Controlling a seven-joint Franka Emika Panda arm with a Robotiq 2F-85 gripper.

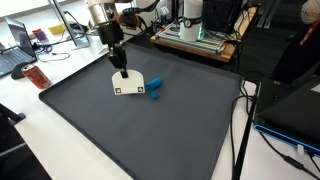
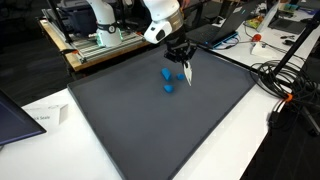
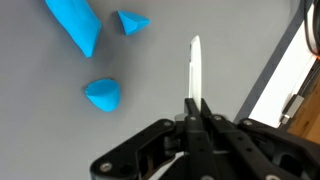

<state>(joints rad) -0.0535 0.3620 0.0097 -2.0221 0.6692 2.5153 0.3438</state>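
Clamped tight, my end effector (image 3: pixel 197 108) has its fingers pressed together on the top edge of a white card (image 3: pixel 195 70). The wrist view shows the card edge-on, as a thin pale blade pointing away from me. In an exterior view the white card (image 1: pixel 127 86) hangs below my grip with its broad face turned to the camera and a few dark marks along its lower part. It sits over the far middle of the dark grey mat (image 1: pixel 150 130) that covers the bench (image 1: pixel 40 130). Its bottom edge hangs well clear of the mat.

Just beside the card lie the blue pieces (image 1: pixel 155 90). The wrist view separates them into a long blue piece (image 3: pixel 75 25), a small blue cone (image 3: pixel 130 20) and a larger blue cone (image 3: pixel 104 94). All three rest on the mat, near one another and apart from the card, and I touch none of them.

As I judge it, the grasp itself is done: the card is firmly mine and stands upright under my wrist. What is not done is any placing, since the card rests flat nowhere and leans on nothing. The blue pieces lie loose, with no sign in these views that they are arranged against the card.
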